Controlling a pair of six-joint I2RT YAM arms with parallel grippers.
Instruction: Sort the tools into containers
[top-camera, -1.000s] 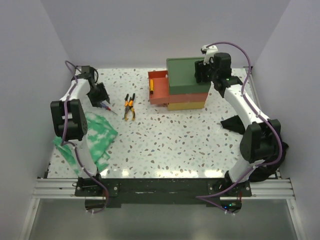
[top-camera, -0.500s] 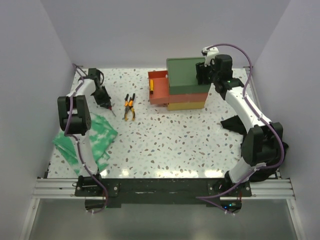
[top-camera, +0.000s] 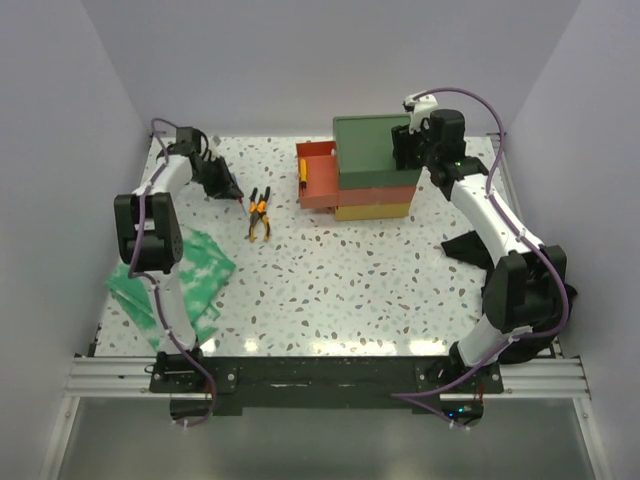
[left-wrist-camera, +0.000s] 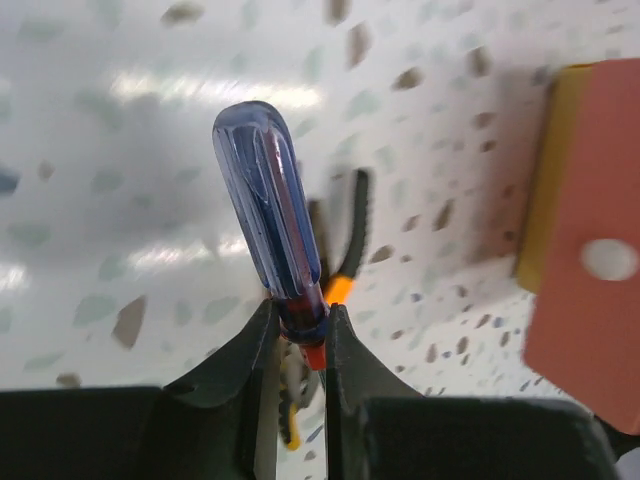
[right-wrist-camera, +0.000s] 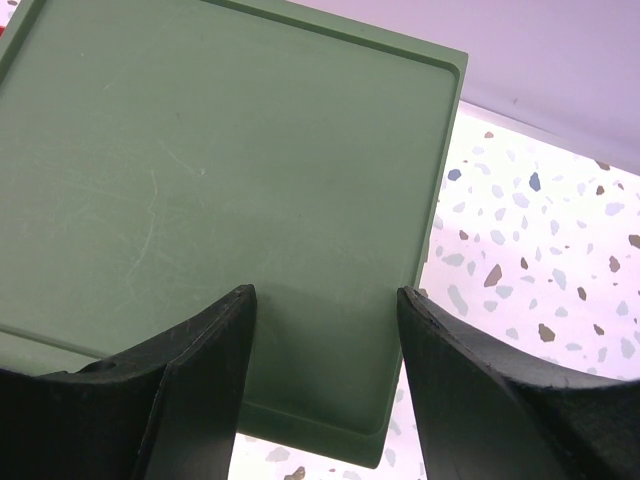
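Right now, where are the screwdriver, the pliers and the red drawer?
screwdriver (left-wrist-camera: 268, 200): left wrist view, middle of its blue handle.
pliers (top-camera: 259, 213): top external view, its orange middle.
red drawer (top-camera: 322, 180): top external view, bare floor of the pulled-out drawer.

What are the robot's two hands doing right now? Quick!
Left gripper: shut on a blue-handled screwdriver.
Right gripper: open, holding nothing, fingers spread over the dark green top of the drawers.
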